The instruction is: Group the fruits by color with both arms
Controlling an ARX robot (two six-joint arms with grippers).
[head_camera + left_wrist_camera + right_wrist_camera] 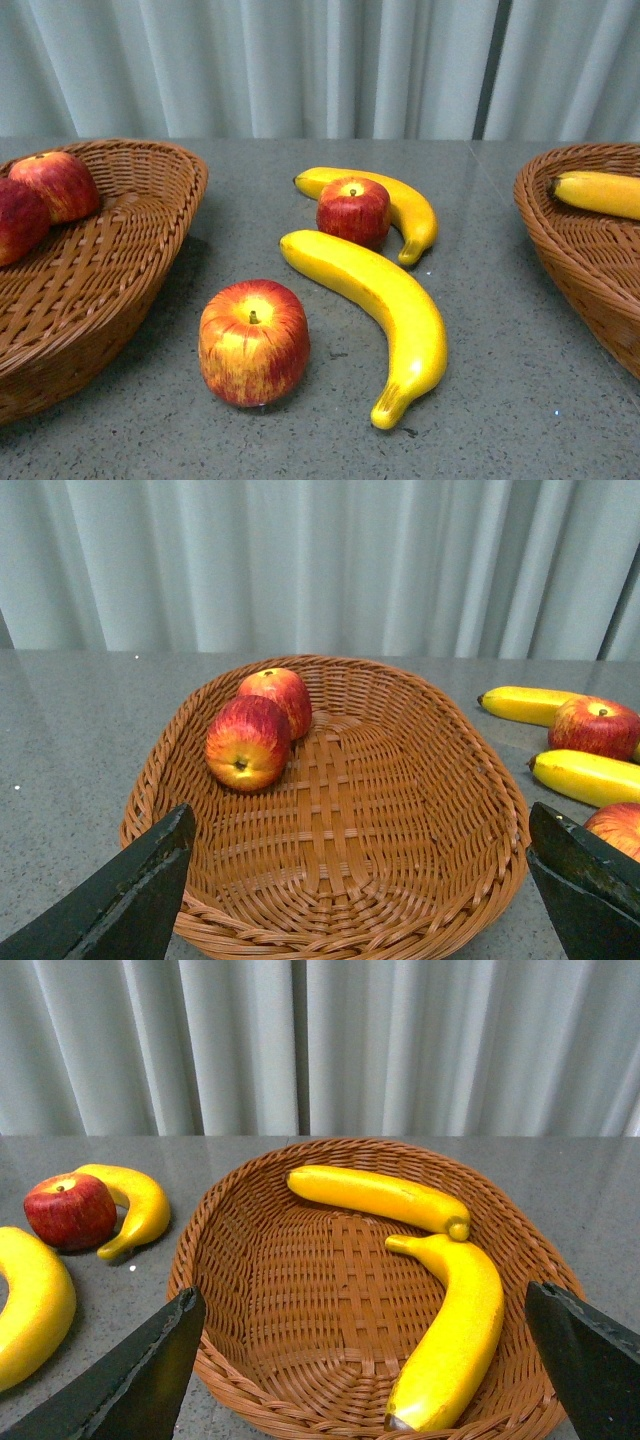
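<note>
left hand spread wide | right hand spread wide | right basket cropped

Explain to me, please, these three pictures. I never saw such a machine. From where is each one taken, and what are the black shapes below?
It is a robot with two arms. The front view comes from its body; no arm shows there. On the table lie two loose apples and two loose bananas. The other cameras sit on the wrists. The black shapes are fingers: the left gripper, open, faces the left basket with two apples; the right gripper, open, faces the right basket with two bananas. Nothing is held.
</note>
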